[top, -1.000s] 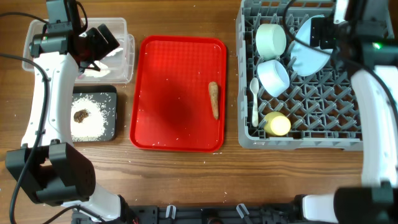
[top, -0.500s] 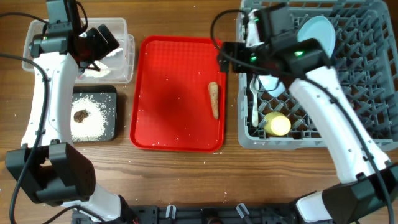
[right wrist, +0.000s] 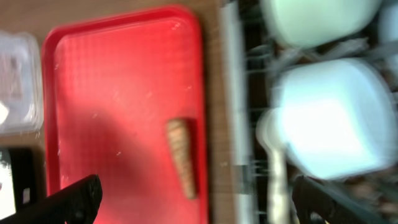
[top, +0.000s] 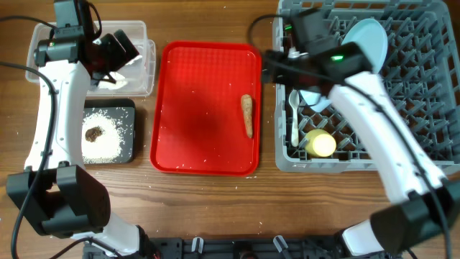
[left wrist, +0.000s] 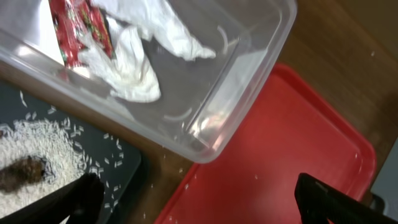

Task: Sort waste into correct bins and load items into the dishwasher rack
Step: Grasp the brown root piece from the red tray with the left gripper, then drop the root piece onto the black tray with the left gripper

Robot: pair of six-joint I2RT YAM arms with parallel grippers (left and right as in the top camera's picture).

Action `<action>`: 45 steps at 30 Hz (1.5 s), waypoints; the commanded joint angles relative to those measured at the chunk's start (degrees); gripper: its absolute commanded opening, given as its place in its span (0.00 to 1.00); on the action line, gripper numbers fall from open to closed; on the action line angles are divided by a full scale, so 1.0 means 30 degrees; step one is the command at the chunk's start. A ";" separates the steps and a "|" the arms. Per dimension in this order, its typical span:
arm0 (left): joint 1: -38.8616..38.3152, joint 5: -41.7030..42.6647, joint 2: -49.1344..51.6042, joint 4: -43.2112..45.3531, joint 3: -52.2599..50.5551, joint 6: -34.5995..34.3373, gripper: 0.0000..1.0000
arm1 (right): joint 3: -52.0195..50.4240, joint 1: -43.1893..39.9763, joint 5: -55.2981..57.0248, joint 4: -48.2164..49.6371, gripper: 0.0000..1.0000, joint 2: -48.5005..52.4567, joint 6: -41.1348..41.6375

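The long brown carrot-shaped piece (top: 247, 114) lies on the red tray (top: 194, 108); it also shows in the right wrist view (right wrist: 182, 155). My right gripper (right wrist: 196, 202) is open and empty above the tray's right edge and the grey dishwasher rack (top: 402, 155). The rack holds the plate (top: 366, 36), the yellow cup (top: 321, 144), the white spoon (top: 294, 119) and a pale blue bowl (right wrist: 329, 118) beside a pale green bowl (right wrist: 311, 18). My left gripper (left wrist: 199, 202) is open and empty over the clear tub (left wrist: 249, 81), which holds the red-and-white wrapper (left wrist: 78, 31) and crumpled paper (left wrist: 134, 65). The black tray (top: 128, 147) holds rice crumbs (top: 108, 137) and the dark lump (top: 93, 133).
Stray white crumbs lie on the red tray and on the wooden table (top: 208, 201) near the black tray. The right arm (top: 374, 108) stretches over the rack's left half. Cables run along my arms.
My right arm swung from the rack's right side to its left edge, then shifted slightly right. The left arm has not moved.
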 commanded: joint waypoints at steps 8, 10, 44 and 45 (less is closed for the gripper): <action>-0.9369 0.0204 0.2703 -0.0670 0.0087 0.0007 0.93 | -0.0036 -0.8750 0.0525 -0.1464 1.00 -0.4415 -0.2761; -1.1023 0.0007 0.3876 0.0036 0.0087 -0.0117 0.93 | -0.0036 -0.9326 0.0525 -0.1457 1.00 -0.4415 -0.2769; 0.2127 -0.6608 -0.1129 -0.8597 0.0707 -1.0899 0.04 | -0.0044 -0.6186 -0.2273 -0.1078 1.00 -0.3869 -0.3330; 0.2790 -0.6615 -0.1129 -0.7395 -0.0714 -1.1409 0.04 | -0.0044 -0.5275 -0.2273 -0.0845 1.00 -0.3592 -0.3344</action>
